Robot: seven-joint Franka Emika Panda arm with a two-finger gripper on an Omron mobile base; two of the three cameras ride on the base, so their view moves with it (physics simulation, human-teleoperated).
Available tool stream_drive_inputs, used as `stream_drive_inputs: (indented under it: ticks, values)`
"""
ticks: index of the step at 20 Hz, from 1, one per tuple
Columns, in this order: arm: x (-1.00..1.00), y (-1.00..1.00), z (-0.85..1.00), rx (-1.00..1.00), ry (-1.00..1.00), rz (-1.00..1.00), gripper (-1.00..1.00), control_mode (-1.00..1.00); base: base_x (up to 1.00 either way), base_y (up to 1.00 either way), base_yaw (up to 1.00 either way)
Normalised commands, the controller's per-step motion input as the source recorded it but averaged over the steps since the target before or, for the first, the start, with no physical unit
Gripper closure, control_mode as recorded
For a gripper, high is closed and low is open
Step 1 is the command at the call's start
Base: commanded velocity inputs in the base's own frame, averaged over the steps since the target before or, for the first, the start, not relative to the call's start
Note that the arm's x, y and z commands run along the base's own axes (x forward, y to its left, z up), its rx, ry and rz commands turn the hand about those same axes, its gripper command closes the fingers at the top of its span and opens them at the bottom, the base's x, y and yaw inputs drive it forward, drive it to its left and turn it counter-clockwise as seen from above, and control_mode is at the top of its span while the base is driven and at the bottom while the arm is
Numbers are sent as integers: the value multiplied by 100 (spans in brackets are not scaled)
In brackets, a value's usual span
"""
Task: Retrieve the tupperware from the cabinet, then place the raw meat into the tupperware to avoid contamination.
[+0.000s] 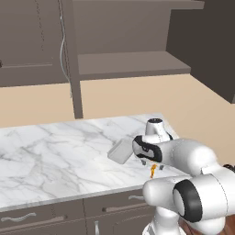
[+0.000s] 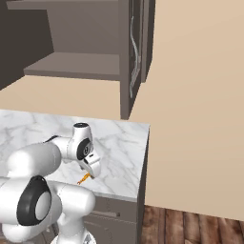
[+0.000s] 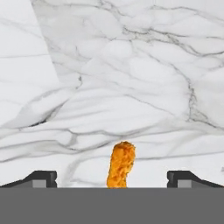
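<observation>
The raw meat point(image 3: 121, 164), a small orange-brown morsel, lies on the marble counter point(image 1: 55, 151) near its front edge; it also shows as raw meat point(image 1: 153, 171) and raw meat point(image 2: 83, 179). My gripper point(image 3: 112, 179) hangs open just above it, one fingertip on each side, touching nothing. My gripper point(image 1: 152, 164) is low over the counter, beside the tupperware point(image 1: 120, 151), a translucent whitish container that rests on the counter to its left. A pale stretch of the counter point(image 3: 24, 57) fills the upper left of the hand view. The cabinet point(image 1: 133, 59) stands open above, its shelf bare.
The counter's right end point(image 2: 145, 157) drops off next to the meat. Low drawers point(image 1: 114, 209) with horizontal silver handles run under the front edge. The cabinet's open door point(image 2: 136, 52) juts out above the counter. A second open door point(image 1: 206, 46) hangs at upper right.
</observation>
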Motion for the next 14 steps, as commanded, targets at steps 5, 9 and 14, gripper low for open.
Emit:
stream_drive_inputs:
  ticks: [5,9,14]
  values:
    - [0,0,-34,0,2,0,-100,-100,0,0,0]
    - [0,0,-31,0,3,0,-100,-100,0,0,0]
    - [0,0,-25,0,1,0,-100,-100,0,0,0]
